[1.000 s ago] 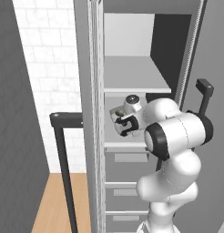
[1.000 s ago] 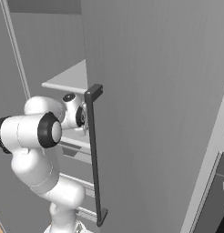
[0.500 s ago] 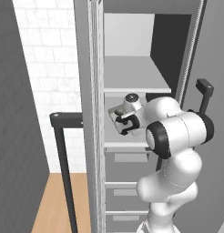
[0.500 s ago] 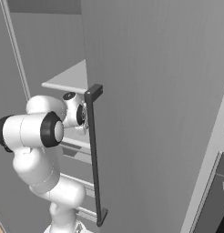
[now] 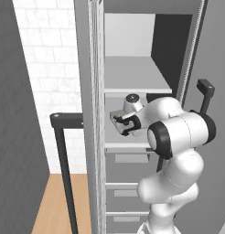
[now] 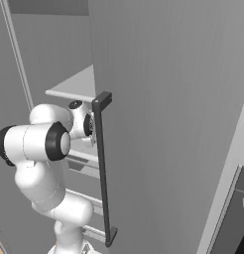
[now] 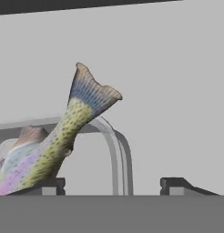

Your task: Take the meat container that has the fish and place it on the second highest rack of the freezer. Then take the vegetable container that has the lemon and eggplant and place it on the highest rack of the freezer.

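We see the gripper (image 7: 113,184) reaching into the freezer (image 5: 132,68), its jaws spread apart: in the hand view the two dark fingertips (image 7: 45,184) stand well separated at the bottom, and the curved rim of the meat container (image 7: 114,150) rises between them without either tip closing on it. So the jaws are open and grip nothing that we can make out; whether a tip brushes the container wall we cannot tell.

The meat container looks clear and thin-walled with a rounded corner. The fish (image 7: 54,141) lies in it, slanted, its forked tail sticking up over the rim; its skin is speckled yellow-green along the back and pinkish-pale toward the belly.

In the left base view the gripper (image 5: 125,125) sits just above a flat grey rack (image 5: 128,145), the second one down below the highest rack (image 5: 135,77); the container there is a small pale shape at the jaws. The racks are smooth, matte grey slabs. A dark bar handle (image 6: 101,168) runs down the freezer door (image 6: 163,114).
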Motion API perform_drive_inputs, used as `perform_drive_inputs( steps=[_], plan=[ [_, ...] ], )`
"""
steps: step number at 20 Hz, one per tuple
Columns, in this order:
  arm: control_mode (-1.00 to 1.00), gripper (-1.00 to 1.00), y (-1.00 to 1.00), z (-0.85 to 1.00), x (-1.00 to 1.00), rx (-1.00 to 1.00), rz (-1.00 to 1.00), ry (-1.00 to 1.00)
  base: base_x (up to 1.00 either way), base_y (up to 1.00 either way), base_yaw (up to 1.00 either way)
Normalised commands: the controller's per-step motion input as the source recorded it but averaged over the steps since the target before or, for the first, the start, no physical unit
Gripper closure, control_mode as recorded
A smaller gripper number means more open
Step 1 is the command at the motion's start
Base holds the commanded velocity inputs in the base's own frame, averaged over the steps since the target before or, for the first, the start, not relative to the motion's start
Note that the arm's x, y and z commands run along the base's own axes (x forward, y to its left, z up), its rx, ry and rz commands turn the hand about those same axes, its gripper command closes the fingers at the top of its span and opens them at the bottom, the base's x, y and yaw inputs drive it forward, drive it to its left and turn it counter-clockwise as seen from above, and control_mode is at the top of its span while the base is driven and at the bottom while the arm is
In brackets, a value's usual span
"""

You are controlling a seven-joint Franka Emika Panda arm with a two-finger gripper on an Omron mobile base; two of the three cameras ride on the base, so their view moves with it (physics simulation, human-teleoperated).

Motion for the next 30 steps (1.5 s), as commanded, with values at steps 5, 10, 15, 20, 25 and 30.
perform_drive_inputs(
  steps=[5, 10, 15, 20, 25, 30],
  plan=[
    [-1.00, -1.00, -0.02, 0.01, -0.20, 0.00, 0.02, -0.04, 0.00, 0.00, 0.00],
    [-1.00, -1.00, -0.24, 0.31, -0.58, 0.03, 0.03, -0.03, 0.00, 0.00, 0.00],
    [-1.00, -1.00, -0.27, 0.74, -0.08, 0.06, 0.00, 0.00, 0.00, 0.00, 0.00],
    [-1.00, -1.00, 0.00, 0.29, -0.53, 0.00, 0.00, 0.01, 0.00, 0.00, 0.00],
    [-1.00, -1.00, -0.01, 0.57, -0.41, 0.00, 0.00, 0.00, 0.00, 0.00, 0.00],
    [-1.00, -1.00, -0.01, 0.49, -0.57, 0.00, 0.08, 0.00, 0.00, 0.00, 0.00]
  ],
)
